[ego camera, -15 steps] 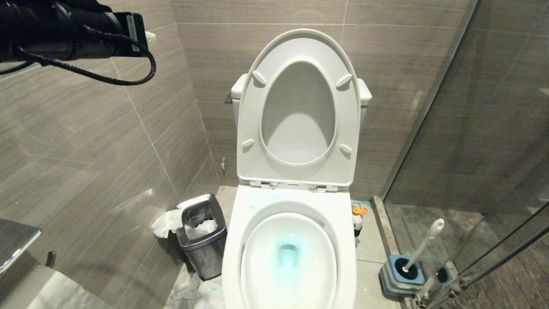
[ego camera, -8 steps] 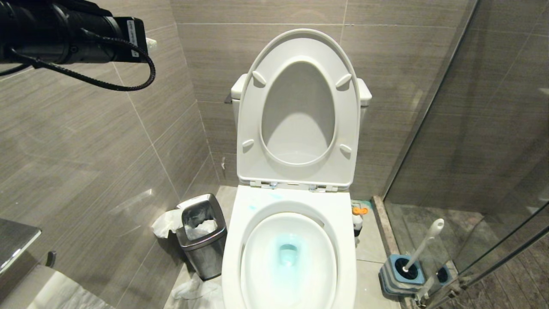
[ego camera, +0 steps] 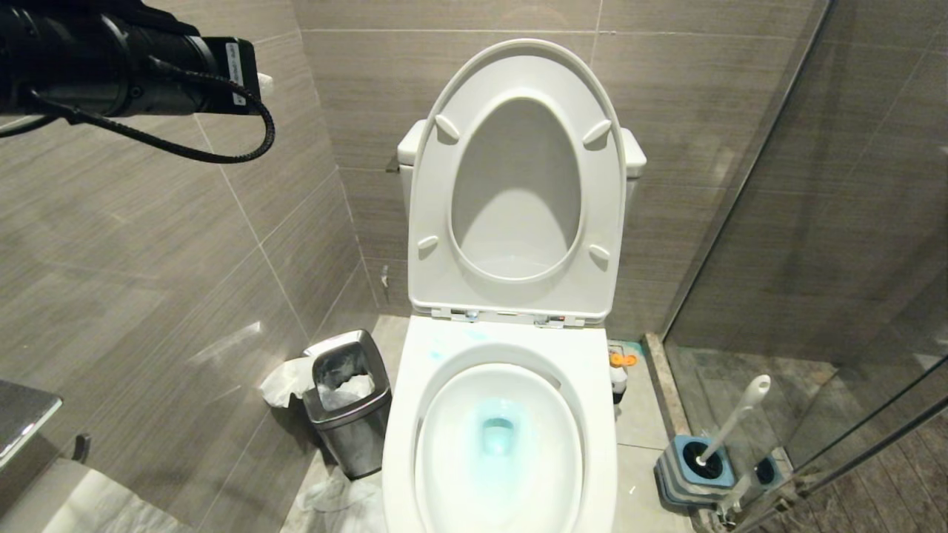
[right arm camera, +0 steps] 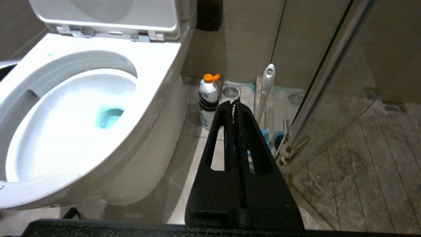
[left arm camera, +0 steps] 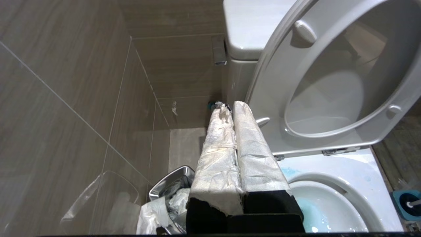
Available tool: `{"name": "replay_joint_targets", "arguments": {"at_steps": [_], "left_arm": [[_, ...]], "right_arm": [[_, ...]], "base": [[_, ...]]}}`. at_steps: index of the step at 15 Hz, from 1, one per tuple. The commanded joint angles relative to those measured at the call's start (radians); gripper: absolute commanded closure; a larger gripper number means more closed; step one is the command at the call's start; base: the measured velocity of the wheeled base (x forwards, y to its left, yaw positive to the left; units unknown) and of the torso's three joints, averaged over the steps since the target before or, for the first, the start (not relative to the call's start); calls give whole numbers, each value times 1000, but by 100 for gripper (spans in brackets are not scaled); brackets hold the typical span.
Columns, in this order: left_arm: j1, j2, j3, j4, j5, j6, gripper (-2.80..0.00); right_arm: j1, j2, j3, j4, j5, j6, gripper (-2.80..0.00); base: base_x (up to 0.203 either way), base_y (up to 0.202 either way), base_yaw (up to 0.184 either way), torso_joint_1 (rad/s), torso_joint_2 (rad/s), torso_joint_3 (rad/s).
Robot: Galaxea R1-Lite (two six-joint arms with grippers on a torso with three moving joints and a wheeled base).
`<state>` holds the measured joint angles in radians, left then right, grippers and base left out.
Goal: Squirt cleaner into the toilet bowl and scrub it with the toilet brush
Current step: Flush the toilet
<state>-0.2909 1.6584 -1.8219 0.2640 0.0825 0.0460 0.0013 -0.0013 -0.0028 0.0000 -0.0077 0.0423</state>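
The toilet bowl (ego camera: 400, 444) stands open with seat and lid raised, and blue-tinted water lies at its bottom. The cleaner (ego camera: 618, 376), a white bottle with an orange cap, stands on the floor to the right of the toilet, also seen as the cleaner (right arm camera: 209, 98). The toilet brush (ego camera: 733, 422) leans in its blue-grey holder (ego camera: 692, 474) by the glass. My left gripper (left arm camera: 232, 107), its fingers wrapped in white, is shut and empty, held high beside the left wall above the waste bin. My right gripper (right arm camera: 235, 101) is shut and empty, low, pointing toward the cleaner and brush handle (right arm camera: 266, 89).
A small steel waste bin (ego camera: 348, 403) with crumpled paper stands left of the toilet, with tissue (ego camera: 333, 500) on the floor before it. A glass shower partition (ego camera: 815, 259) bounds the right side. Tiled walls close the left and back.
The whole head picture has shifted slightly upward, so the camera has moved. The left arm holds almost the same place, and both grippers stay shut.
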Motion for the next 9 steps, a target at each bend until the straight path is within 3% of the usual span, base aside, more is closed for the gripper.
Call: {"name": "replay_joint_targets", "arguments": {"at_steps": [1, 3, 5, 7, 9], "left_arm": [[-1, 6, 0, 0, 0, 0, 0], [-1, 20, 0, -10, -3, 2, 0], [-2, 49, 6, -124, -3, 13, 0], [-9, 109, 13, -381, -3, 19, 0], [-14, 214, 2, -726, 4, 42, 0]], "right_arm": [[0, 1, 0, 0, 0, 1, 0], [0, 1, 0, 0, 0, 1, 0], [0, 1, 0, 0, 0, 1, 0], [0, 1, 0, 0, 0, 1, 0], [0, 1, 0, 0, 0, 1, 0]], "base": [[0, 0, 0, 4, 0, -165], [0, 0, 0, 4, 1, -183], [0, 0, 0, 3, 4, -194], [0, 0, 0, 2, 2, -197], [0, 0, 0, 1, 1, -200]]}}
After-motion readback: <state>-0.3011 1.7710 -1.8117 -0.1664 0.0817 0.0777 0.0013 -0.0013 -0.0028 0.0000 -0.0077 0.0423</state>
